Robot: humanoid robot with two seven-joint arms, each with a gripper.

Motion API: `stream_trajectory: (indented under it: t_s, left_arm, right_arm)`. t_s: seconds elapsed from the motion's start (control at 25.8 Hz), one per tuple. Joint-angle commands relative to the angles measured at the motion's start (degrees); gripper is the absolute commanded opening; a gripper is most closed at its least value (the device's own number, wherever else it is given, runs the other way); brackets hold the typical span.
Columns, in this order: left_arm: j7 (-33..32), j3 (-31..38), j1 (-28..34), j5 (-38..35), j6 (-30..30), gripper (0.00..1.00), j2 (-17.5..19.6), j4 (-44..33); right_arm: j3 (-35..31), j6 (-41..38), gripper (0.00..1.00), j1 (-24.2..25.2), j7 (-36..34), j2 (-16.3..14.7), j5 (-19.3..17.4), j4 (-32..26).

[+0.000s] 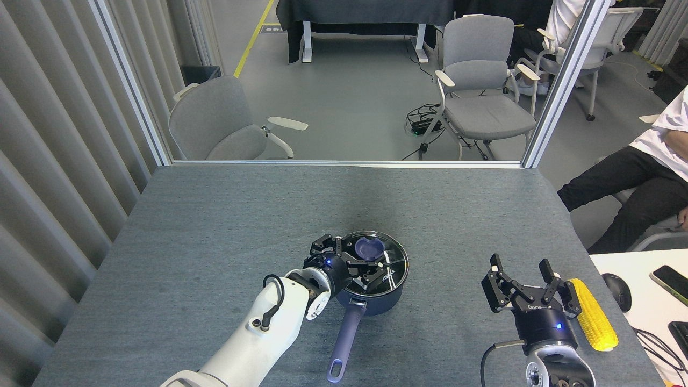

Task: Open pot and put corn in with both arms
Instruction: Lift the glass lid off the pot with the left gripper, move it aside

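— Which way does the saucepan (371,285) point?
— Its lavender handle (345,338) runs from the pan body toward the near table edge, slanting slightly left, end loop nearest the robot. The glass lid (376,263) is on, knob (368,248) up.

— Where is the left gripper (352,259)?
— Low over the lid's left part, fingers spread, one on each side of the knob; I can't tell if they touch it. The pan handle passes just right of its wrist.

— And the corn cob (592,313)?
— Just right of the right gripper (524,279), lying on the grey table (215,226). Its long axis runs near-to-far, tilted a little.

— That gripper's state?
— Spread wide, holding nothing, fingers pointing away from the robot; whether its right finger touches the cob is unclear.

— Anything else nearby?
— Beyond the cob, on a white desk (634,301), sit a mouse (616,291) and a phone (671,280). A seated person (634,177) is farther right.
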Motion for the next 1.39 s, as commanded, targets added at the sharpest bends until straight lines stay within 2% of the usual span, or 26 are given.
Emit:
stream_trajectory:
  t_s: [0.0, 0.04, 0.15, 0.43, 0.7, 0.81, 1.04, 1.16, 1.28, 1.35]
  left_arm:
    - [0.0, 0.0, 0.0, 0.0, 0.0, 0.87, 0.0, 0.8]
    - [0.0, 0.0, 0.0, 0.0, 0.0, 0.82, 0.0, 0.9]
    - [0.0, 0.0, -0.1, 0.0, 0.0, 0.78, 0.1, 1.4]
    - [0.0, 0.0, -0.1, 0.0, 0.0, 0.6, 0.1, 1.0]
    - [0.0, 0.9, -0.4, 0.1, -0.6, 0.6, 0.0, 0.6]
    - [0.0, 3.5, -1.3, 0.1, -0.9, 0.6, 1.0, -1.5]
    - [-2.9, 9.4, -0.8, -0.1, -3.7, 0.6, 11.1, -9.8]
    - [-2.3, 10.0, 0.4, -0.3, -3.5, 0.6, 19.3, -11.7]
    - [-2.1, 11.6, 3.7, -0.3, -2.5, 0.62, 25.8, -11.9]
    - [-2.1, 14.9, 7.3, -0.3, -1.8, 0.62, 28.0, -11.9]
  right_arm:
    - [0.0, 0.0, 0.99, -0.2, -0.2, 0.0, 0.0, 0.0]
    - [0.0, 0.0, 0.99, -0.2, -0.2, 0.0, 0.0, 0.0]
    - [0.0, 0.0, 0.99, -0.2, -0.2, 0.0, 0.0, 0.0]
    - [0.0, 0.2, 0.99, -0.2, -0.2, 0.1, 0.0, -0.1]
    - [0.0, 0.3, 0.99, -0.3, -0.3, 0.0, 0.0, -0.1]
    - [0.0, 0.3, 0.99, -0.3, -0.3, 0.0, 0.0, -0.1]
    - [0.0, 0.4, 0.99, -0.3, -0.3, 0.0, 0.0, -0.1]
    - [-0.1, 0.5, 0.99, -0.3, -0.2, 0.0, 0.0, -0.1]
    - [-0.1, 0.5, 0.99, -0.3, -0.2, -0.2, 0.0, 0.0]
    - [-0.1, 0.5, 0.99, -0.3, -0.2, -0.1, 0.0, 0.1]
